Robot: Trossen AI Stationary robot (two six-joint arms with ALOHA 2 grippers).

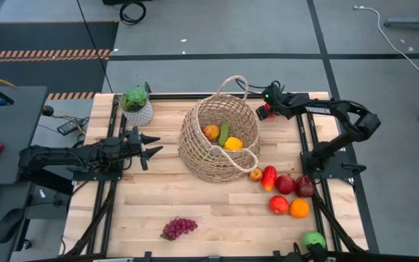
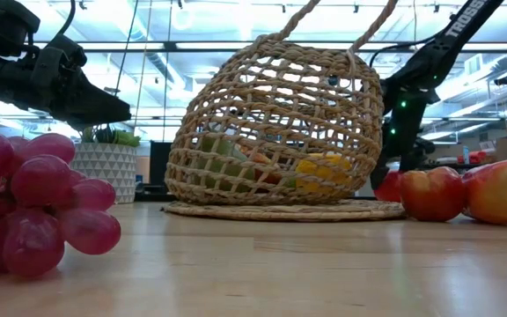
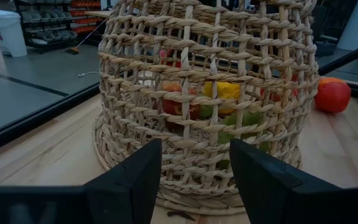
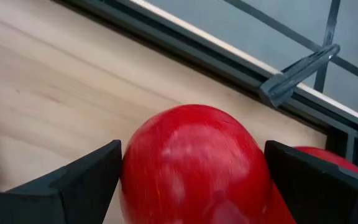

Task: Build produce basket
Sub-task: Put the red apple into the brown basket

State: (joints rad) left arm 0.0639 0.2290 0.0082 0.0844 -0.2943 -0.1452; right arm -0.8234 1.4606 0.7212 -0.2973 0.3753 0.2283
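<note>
On table: basket [image 1: 219, 143] holds several produce | several outside | right gripper [image 4: 194, 180] open around apple [image 4: 191, 165] | left gripper [image 3: 194, 171] half-open, empty

arms: dark, jointed | right arm [image 1: 340, 116]: green light, white lettering | claws: black wedge fingers

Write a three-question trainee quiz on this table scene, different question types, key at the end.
1. True or false: the grapes lie inside the basket.
2. What sits between the right tool's fingers? A) red apple B) orange C) pear
3. Fill in: the left tool is open, holds nothing and points at the ____.

Key: 1. False, they lie on the table's near edge. 2. A, the red apple. 3. basket.
</note>
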